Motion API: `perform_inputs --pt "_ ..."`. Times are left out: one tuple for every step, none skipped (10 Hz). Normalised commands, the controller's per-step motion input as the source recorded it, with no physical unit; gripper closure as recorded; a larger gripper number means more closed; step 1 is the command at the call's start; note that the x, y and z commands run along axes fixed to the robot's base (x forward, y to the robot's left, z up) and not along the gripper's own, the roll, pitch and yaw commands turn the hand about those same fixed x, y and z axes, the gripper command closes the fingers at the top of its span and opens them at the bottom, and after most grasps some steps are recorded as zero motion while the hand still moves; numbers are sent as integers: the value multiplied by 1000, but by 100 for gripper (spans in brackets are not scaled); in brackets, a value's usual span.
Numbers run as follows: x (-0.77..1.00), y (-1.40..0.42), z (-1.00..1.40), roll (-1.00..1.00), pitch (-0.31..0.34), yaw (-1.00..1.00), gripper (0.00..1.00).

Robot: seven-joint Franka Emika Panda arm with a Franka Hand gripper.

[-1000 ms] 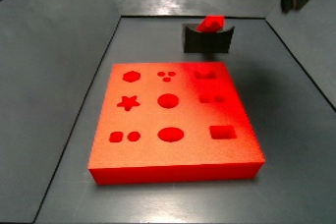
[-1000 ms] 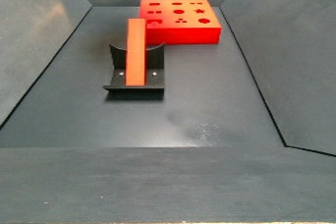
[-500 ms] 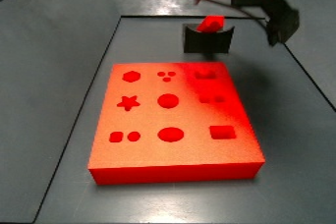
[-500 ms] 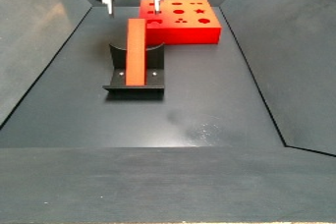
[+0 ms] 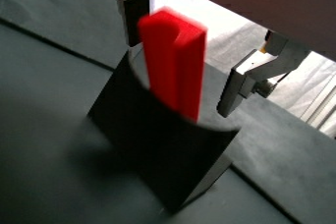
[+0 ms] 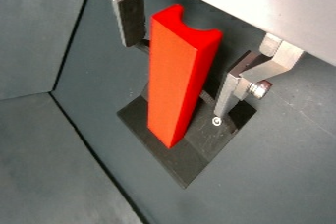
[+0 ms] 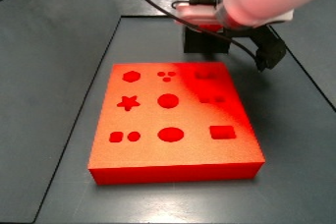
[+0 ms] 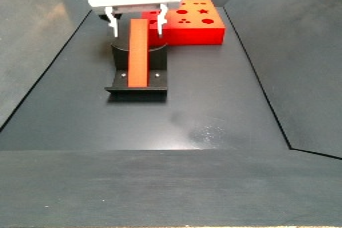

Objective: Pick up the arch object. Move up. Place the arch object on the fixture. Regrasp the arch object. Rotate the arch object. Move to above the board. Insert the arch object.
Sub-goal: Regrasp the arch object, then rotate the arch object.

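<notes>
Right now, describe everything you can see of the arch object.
The arch object is a long, slim, bright-red bar, smooth and matte like plastic, its end face scooped into a concave arch. It stands upright in the dark fixture, untouched. The gripper is at its arch end, open, fingers on either side with a gap to each; the far end rests on the fixture. The board lies beyond, apart from it.

In a side view we saw the tool hide the top of the fixture and most of the arch object.
</notes>
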Motion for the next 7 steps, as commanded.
perform_inputs --pt "0 0 0 0 0 0 100" --pt "-992 398 1000 0 0 0 100" --pt "-992 394 1000 -22 -17 1 100" --pt "-1000 363 990 -95 -66 0 100" --pt "-1000 328 968 -113 -88 -6 100" --pt "-1000 290 933 -124 -101 -28 100" --pt "-1000 275 915 -129 -103 -39 100"
